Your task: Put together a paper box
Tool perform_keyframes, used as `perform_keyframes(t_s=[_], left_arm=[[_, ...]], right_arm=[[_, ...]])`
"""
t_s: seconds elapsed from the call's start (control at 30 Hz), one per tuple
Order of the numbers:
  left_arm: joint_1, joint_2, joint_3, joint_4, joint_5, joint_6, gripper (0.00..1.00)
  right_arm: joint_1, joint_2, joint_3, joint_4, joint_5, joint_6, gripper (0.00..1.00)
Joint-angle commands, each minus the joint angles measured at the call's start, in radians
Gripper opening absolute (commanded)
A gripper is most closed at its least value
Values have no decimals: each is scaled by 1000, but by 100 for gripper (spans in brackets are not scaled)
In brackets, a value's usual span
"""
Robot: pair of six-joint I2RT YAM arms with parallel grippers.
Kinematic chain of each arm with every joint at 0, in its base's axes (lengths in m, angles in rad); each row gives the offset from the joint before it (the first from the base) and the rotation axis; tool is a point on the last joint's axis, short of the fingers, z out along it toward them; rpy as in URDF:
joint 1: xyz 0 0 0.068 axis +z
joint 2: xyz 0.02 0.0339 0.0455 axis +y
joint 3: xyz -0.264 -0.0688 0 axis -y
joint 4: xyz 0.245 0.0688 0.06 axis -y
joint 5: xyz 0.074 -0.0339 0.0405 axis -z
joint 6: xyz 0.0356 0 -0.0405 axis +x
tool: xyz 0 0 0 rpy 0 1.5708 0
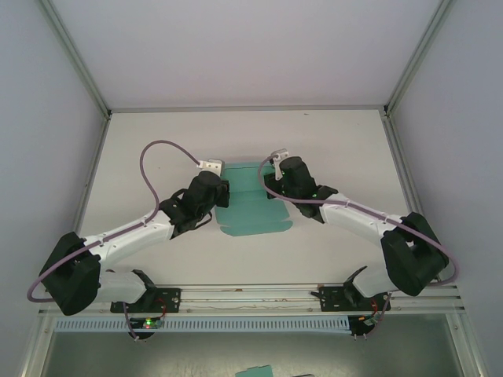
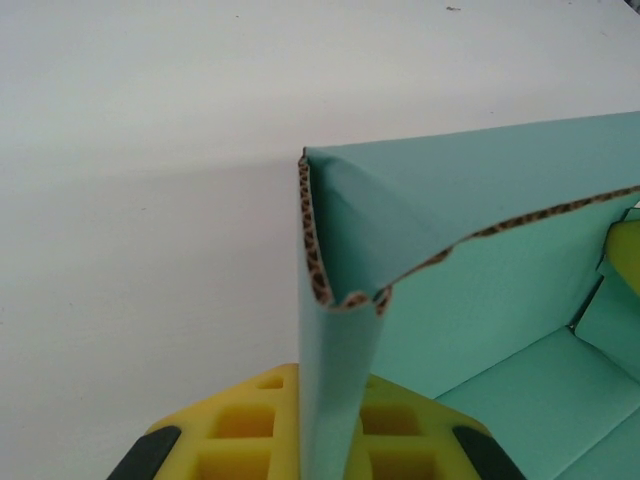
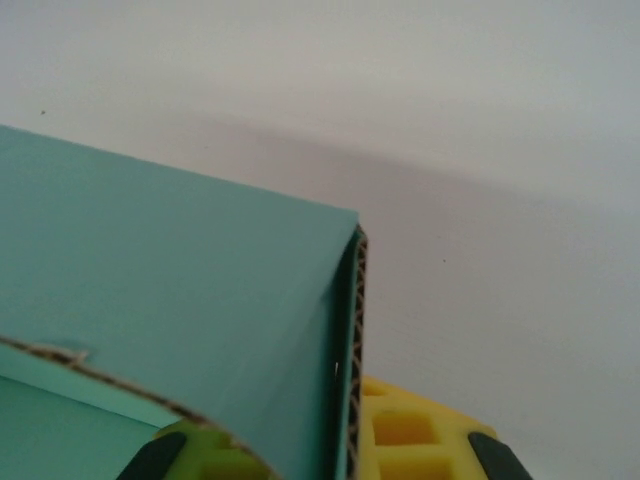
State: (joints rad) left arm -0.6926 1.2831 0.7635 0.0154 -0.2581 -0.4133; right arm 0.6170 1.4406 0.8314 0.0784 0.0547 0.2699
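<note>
Top cam: paper box (image 1: 253,206) is lying on the white table (image 1: 157,141) at frame ctr. It is teal card, partly folded, w/ its flat panel spreading toward the bottom of the frame and ending in a rounded lower edge. Left gripper (image 1: 223,192) is reaching in from the lower left and meeting the box's left edge. Right gripper (image 1: 272,185) is reaching in from the right and meeting the box's upper-right part. A small teal scrap (image 1: 255,371) is lying at the bottom edge of the frame, below the arm bases, well apart from the box.

Left wrist cam: left gripper (image 2: 322,440) is clamping a raised wall of the paper box (image 2: 480,230). The thin card is running up btwn the yellow fingers (image 2: 245,420) at bottom ctr, w/ pads pressing on both sides. The wall is standing upright, w/ a folded flap curling over to the right and its brown corrugated edge showing. Box floor is sitting in the lower right of the frame. Table (image 2: 150,150) is showing at left and top.

Right wrist cam: right gripper (image 3: 335,445) is clenching on the box (image 3: 170,260) too, w/ an upright card edge going down btwn its fingers (image 3: 410,430) at bottom ctr. Teal wall is spreading across the left half of the frame, and bare table (image 3: 500,150) is showing at right and top
</note>
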Motion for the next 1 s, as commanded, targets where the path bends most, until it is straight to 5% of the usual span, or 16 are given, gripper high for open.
perform_keyframes(t_s=[0.0,0.33,0.6,0.73,0.97], left_arm=[[20,-15,27,43,-99,-21,0],[20,-6,85,-61,-156,-25,0],[21,31,112,-85,-176,-26,0],[19,39,108,-73,-158,-19,0],[20,58,95,-11,-62,-20,0]], right_arm=[[-38,58,46,-233,225,-15,0],[-31,264,255,-750,868,132,0],[-22,372,346,-937,1051,265,0],[-22,328,291,-774,942,175,0],[-30,73,24,-106,381,-8,3]])
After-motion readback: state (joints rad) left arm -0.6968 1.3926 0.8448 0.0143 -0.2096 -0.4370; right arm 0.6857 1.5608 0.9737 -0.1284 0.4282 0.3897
